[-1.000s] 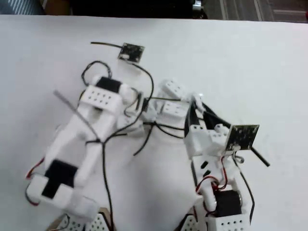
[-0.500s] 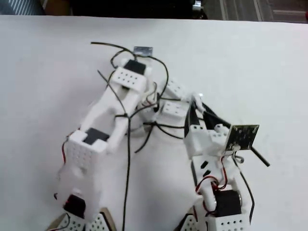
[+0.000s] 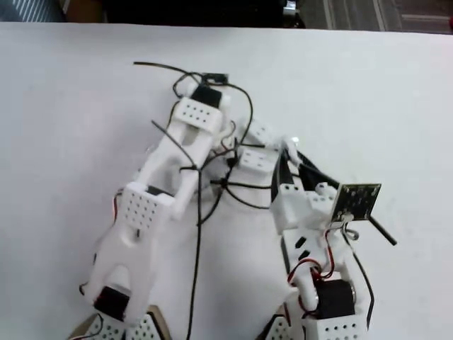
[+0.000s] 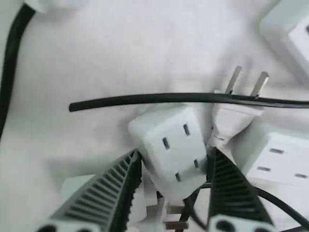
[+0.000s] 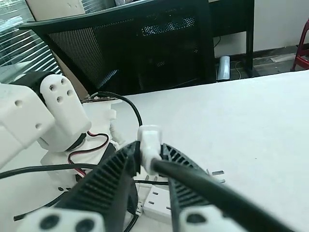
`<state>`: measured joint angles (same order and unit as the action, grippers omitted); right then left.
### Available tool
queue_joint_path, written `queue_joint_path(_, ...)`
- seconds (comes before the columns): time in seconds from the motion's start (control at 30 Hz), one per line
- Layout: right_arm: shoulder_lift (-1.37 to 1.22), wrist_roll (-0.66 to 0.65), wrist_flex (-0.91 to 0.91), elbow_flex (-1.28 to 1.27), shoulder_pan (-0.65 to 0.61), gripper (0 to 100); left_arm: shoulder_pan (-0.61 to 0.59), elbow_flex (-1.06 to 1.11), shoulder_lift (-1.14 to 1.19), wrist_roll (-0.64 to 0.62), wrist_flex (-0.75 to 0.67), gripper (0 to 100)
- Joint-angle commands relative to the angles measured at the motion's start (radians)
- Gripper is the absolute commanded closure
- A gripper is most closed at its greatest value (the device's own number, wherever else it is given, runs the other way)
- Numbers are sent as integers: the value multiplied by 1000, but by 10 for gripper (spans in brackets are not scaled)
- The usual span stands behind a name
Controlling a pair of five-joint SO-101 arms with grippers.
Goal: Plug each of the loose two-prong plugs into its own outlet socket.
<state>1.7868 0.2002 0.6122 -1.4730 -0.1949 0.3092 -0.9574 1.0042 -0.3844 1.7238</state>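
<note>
My left gripper (image 4: 173, 154) is open, its ribbed fingers (image 4: 120, 191) straddling a white outlet cube (image 4: 169, 147). Beside the cube lies a loose white two-prong plug (image 4: 235, 113), prongs pointing away, with a black cable (image 4: 159, 98) across it. Two more outlets (image 4: 280, 159) (image 4: 289, 29) lie nearby. In the high view the left arm (image 3: 177, 156) covers only the left part of the outlet cluster (image 3: 255, 161). My right gripper (image 5: 150, 154) is shut on a white plug (image 5: 149, 140) whose black cable (image 5: 203, 186) trails back; it hovers beside the outlets (image 3: 258, 131), above one outlet (image 5: 157, 200).
Loose black wires (image 3: 212, 202) loop around the outlets. The left arm's white body (image 5: 43, 116) stands close to my right gripper. A black mesh chair (image 5: 145, 43) is beyond the table's far edge. Bare white table (image 3: 382, 99) spreads to the right and far left.
The left arm swung from the left side over to the outlet cluster and lowered its gripper around an outlet cube. The right arm has not moved and still holds its plug.
</note>
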Motion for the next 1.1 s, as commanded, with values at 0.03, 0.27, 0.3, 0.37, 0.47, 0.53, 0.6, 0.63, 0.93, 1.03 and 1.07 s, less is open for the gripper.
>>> queue_joint_path(0.03,7,0,-21,6,13,981,-1,-98,-8,3,54,976)
queue_joint_path(0.27,7,0,-19,6,15,981,-1,-97,-74,66,61,977)
queue_joint_path(0.3,7,0,-19,6,15,981,-1,-87,-99,66,61,977)
queue_joint_path(0.37,7,0,-19,6,15,981,1,-58,-162,66,61,977)
queue_joint_path(0.47,7,0,-19,6,15,981,4,3,-271,68,61,977)
queue_joint_path(0.53,7,0,-19,6,15,981,4,55,-354,100,61,977)
queue_joint_path(0.6,7,0,-19,6,15,981,1,104,-440,130,61,977)
queue_joint_path(0.63,7,0,-19,6,15,981,-1,132,-483,144,61,977)
queue_joint_path(0.93,8,0,-19,6,13,981,-76,267,-866,443,57,977)
queue_joint_path(1.03,8,0,-19,6,13,981,-114,267,-943,566,54,977)
queue_joint_path(1.07,8,0,-19,6,13,981,-127,267,-957,598,54,977)
